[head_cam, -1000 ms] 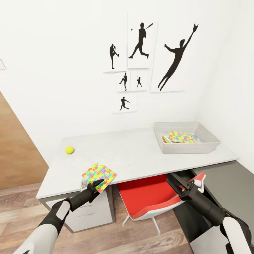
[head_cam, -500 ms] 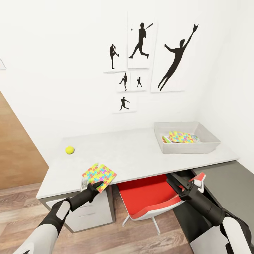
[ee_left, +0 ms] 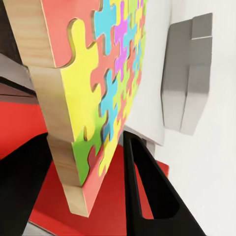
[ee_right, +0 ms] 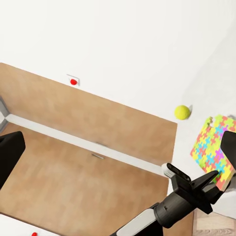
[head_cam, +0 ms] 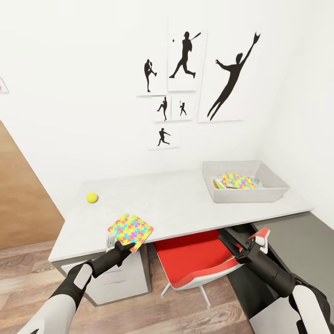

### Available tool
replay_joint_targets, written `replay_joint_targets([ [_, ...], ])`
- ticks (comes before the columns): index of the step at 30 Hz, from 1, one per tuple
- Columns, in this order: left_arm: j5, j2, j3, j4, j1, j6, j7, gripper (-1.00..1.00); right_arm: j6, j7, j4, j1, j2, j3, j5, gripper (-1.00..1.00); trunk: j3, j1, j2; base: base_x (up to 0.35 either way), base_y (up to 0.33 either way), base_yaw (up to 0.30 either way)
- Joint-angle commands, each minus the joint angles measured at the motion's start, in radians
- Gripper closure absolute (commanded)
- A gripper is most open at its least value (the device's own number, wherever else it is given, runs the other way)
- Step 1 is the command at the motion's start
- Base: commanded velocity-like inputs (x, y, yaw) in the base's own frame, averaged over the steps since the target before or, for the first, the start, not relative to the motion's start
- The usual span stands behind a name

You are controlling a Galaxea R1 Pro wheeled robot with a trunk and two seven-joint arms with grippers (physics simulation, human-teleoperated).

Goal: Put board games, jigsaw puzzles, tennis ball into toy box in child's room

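Gripping the jigsaw puzzle (head_cam: 130, 230) at the table's (head_cam: 185, 204) near edge, left gripper (head_cam: 124, 246) clamped on it; next, carry to the toy box (head_cam: 245, 180); right gripper (head_cam: 235, 241) open, idle.

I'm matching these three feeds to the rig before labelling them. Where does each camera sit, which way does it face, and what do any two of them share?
Head view: on the robot's head, looking forward and down over the table, toy box, tennis ball; both arms show, left gripper at the jigsaw puzzle.
Left wrist view: by the left gripper, looking along a black finger beside the jigsaw puzzle's edge.
Right wrist view: by the right gripper, facing across to the left arm.
Shared: right wrist and head views both show puzzle and ball.
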Motion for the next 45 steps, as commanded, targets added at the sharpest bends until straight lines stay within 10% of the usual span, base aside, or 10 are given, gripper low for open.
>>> replay_joint_targets([
  [1, -0.002, 0.000, 0.003, 0.000, -0.001, 0.003, -0.001, 1.00, 0.005, 0.003, 0.000, -0.001, 0.000, -0.001, 0.002, -1.00, 0.002, -0.004, 0.006, 0.000, 0.000, 0.000],
  [16, -0.003, 0.004, 0.001, -0.012, -0.001, 0.039, -0.012, 1.00, 0.005, 0.003, 0.000, -0.001, -0.001, -0.001, 0.002, -1.00, 0.049, -0.061, 0.111, 0.000, 0.000, 0.000],
  [33, -0.005, 0.072, -0.010, -0.213, -0.002, 0.348, -0.060, 1.00, -0.005, -0.036, 0.002, -0.002, -0.005, 0.036, 0.003, -1.00, 0.080, -0.100, 0.181, 0.000, 0.000, 0.000],
  [37, -0.004, 0.113, -0.059, -0.242, -0.002, 0.364, -0.123, 1.00, -0.005, -0.036, 0.002, -0.002, -0.004, 0.036, 0.003, -1.00, 0.093, -0.115, 0.209, 0.000, 0.000, 0.000],
  [45, -0.011, 0.235, -0.301, -0.262, -0.002, 0.366, -0.507, 1.00, -0.006, -0.036, 0.002, -0.001, 0.000, 0.037, 0.003, -1.00, 0.118, -0.146, 0.265, 0.000, 0.000, 0.000],
])
